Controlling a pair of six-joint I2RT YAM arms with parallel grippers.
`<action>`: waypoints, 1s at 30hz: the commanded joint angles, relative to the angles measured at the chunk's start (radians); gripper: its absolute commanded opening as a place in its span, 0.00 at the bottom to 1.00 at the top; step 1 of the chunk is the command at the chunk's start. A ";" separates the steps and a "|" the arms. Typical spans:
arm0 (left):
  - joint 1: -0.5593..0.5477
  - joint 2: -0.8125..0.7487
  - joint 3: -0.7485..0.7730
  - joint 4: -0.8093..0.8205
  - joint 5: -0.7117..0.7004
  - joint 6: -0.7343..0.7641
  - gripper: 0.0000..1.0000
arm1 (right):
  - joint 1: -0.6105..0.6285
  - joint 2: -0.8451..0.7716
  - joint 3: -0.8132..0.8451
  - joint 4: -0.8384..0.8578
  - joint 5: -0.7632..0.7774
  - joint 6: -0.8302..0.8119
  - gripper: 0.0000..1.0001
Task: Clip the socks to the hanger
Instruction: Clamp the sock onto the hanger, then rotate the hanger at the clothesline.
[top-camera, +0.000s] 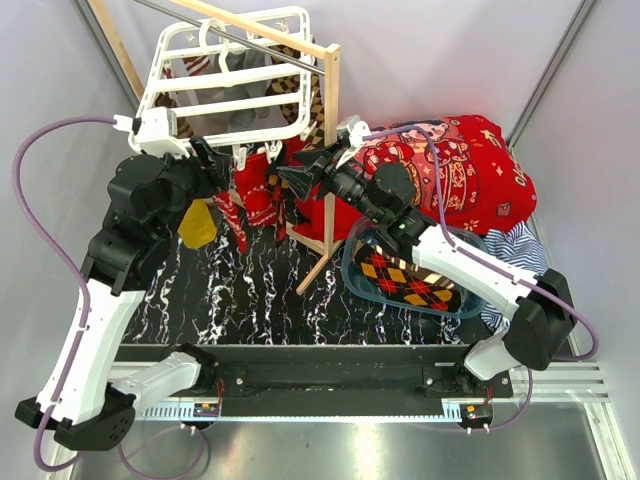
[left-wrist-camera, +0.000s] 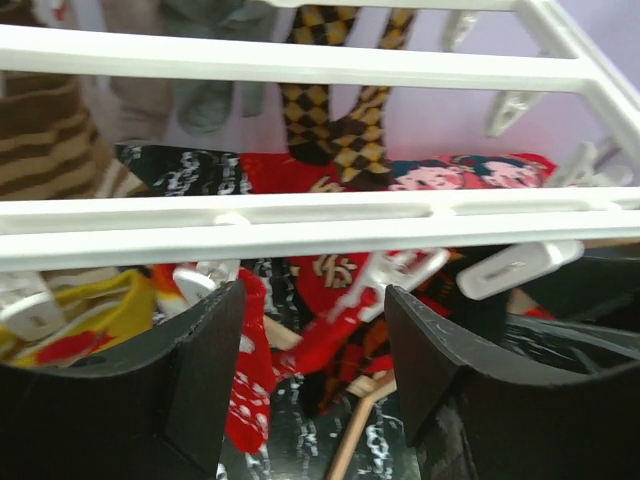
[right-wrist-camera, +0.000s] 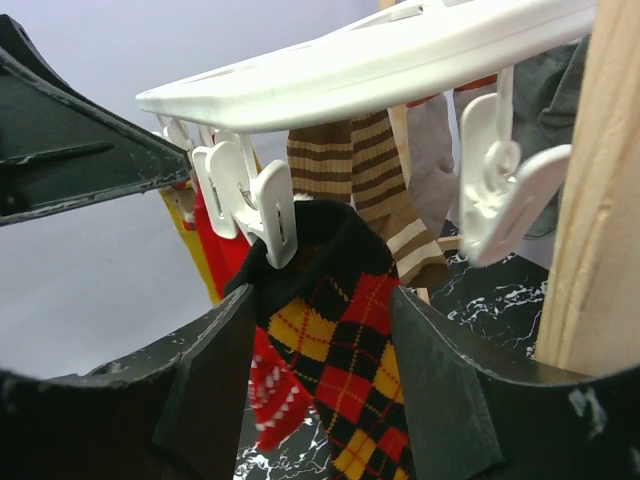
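The white hanger (top-camera: 230, 85) hangs at the back left, with socks clipped under it. My left gripper (top-camera: 215, 160) is open and empty just below the hanger's near bars (left-wrist-camera: 300, 225). Between its fingers, farther off, hangs a red sock with white marks (left-wrist-camera: 245, 400). A brown diamond-patterned sock (left-wrist-camera: 340, 130), a brown striped sock (left-wrist-camera: 40, 150) and a mustard sock (left-wrist-camera: 80, 320) hang beyond. My right gripper (top-camera: 300, 180) is open, its fingers (right-wrist-camera: 215, 390) on either side of a red-black-yellow argyle sock (right-wrist-camera: 350, 370) held by a white clip (right-wrist-camera: 272, 215). Another argyle sock (top-camera: 405, 280) lies in the basket.
A bare-wood rack post (top-camera: 330, 150) stands right beside my right gripper and shows in the right wrist view (right-wrist-camera: 600, 200). A blue basket (top-camera: 352, 270) sits at right. A red cartoon-figure blanket (top-camera: 460, 170) and a blue-white striped cloth (top-camera: 520, 250) lie behind it.
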 joint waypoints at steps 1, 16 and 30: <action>0.051 -0.016 -0.008 0.025 -0.076 0.052 0.62 | -0.004 -0.037 -0.003 -0.003 0.052 -0.031 0.65; 0.126 -0.019 -0.039 0.022 -0.202 0.081 0.62 | 0.022 -0.047 -0.040 0.078 0.198 -0.071 0.68; 0.200 -0.022 -0.069 0.026 -0.214 0.018 0.62 | 0.062 -0.009 -0.028 0.204 0.290 -0.192 0.69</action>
